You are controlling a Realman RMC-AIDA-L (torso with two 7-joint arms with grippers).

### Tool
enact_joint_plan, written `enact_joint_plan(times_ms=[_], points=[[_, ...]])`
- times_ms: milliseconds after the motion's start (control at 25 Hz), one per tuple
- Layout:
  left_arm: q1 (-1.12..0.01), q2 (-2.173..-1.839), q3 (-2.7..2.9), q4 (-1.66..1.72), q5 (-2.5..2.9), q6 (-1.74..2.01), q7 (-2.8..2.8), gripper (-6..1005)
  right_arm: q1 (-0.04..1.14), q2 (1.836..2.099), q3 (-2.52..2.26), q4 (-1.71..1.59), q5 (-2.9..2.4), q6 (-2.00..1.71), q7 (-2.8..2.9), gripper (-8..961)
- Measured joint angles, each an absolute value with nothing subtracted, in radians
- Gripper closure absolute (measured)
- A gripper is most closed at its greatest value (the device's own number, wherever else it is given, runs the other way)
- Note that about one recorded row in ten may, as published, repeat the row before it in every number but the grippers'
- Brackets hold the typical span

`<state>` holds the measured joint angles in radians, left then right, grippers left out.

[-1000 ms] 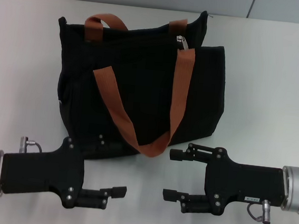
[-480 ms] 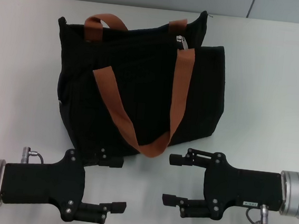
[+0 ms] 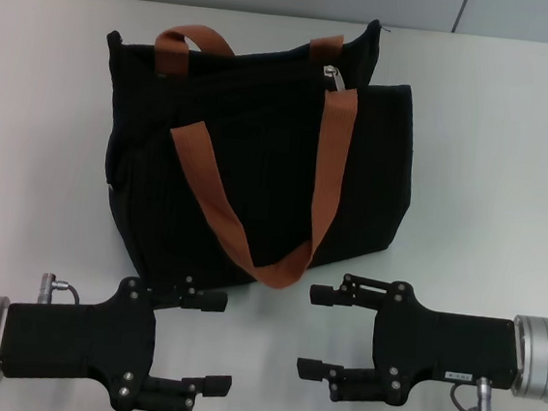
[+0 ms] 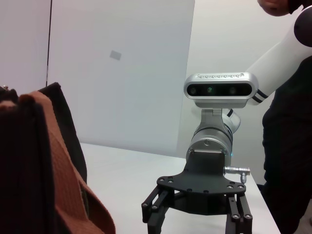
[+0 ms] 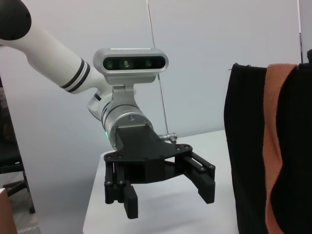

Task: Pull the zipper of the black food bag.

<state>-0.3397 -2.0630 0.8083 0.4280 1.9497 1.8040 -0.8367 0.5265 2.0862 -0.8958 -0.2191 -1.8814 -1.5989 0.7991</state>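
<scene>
One black food bag [image 3: 259, 156] is standing upright on the white counter [image 3: 501, 169], its brown straps [image 3: 331, 172] draping down the near face and the zipper pull [image 3: 333, 76] sitting near the right end of the top edge, and nothing on it is shifting. Two hands are hovering just in front of its base, the left hand [image 3: 207, 343] spread open and sinking slightly from a second ago, the right hand [image 3: 318, 331] open too and settling likewise, so neither is reaching the zipper. The zipper track is lying hidden behind the bag's rim, so whether it is open or closed cannot be told.
</scene>
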Motion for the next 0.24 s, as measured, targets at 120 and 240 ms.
enact_joint_plan(times_ms=[120, 240], points=[[-0.340, -2.063, 0.808, 0.428, 1.950, 1.804, -0.837, 185, 0.522, 2.086, -0.896, -0.219, -1.881, -1.599, 0.799, 165], [-0.340, -2.063, 0.808, 0.428, 1.950, 1.807, -0.837, 185, 0.519, 2.085, -0.896, -0.219, -1.881, -1.603, 0.799, 165]])
